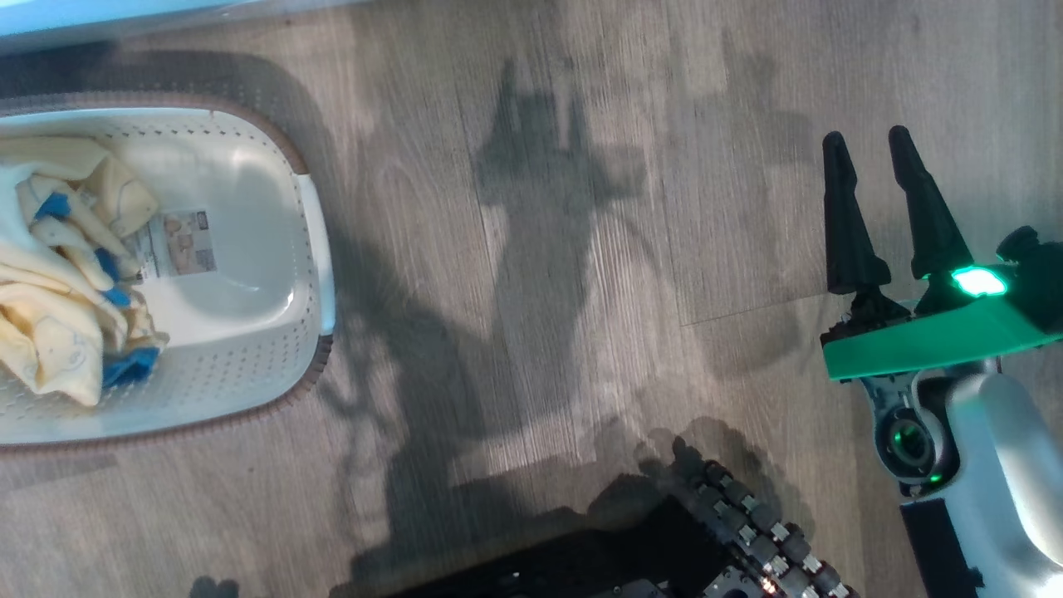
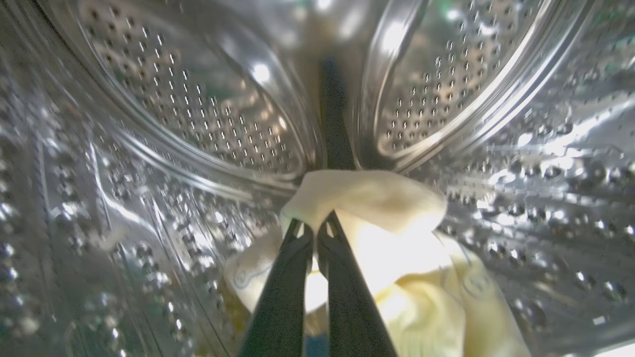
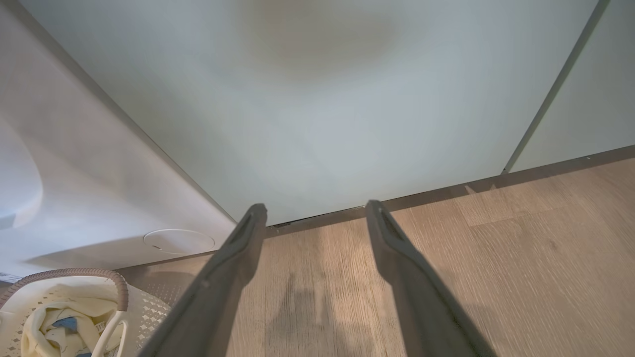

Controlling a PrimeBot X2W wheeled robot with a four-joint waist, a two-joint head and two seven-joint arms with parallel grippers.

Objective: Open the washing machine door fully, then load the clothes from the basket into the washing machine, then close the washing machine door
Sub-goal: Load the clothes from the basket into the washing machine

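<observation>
My left gripper is deep inside the washing machine's steel drum, shut on a pale yellow garment that bunches around its tips and hangs below them. The basket stands on the floor at the head view's left. More pale yellow clothes with blue patches are piled in its left half, and a paper label shows on its bare bottom. My right gripper hovers open over the floor at the far right, holding nothing. The washing machine's white front rises beside the basket. The washing machine door is out of view.
Pale green cabinet panels stand ahead of the right gripper, meeting the wood floor at a dark plinth. My dark wheeled base sits at the head view's bottom edge. Open wood floor lies between the basket and the right arm.
</observation>
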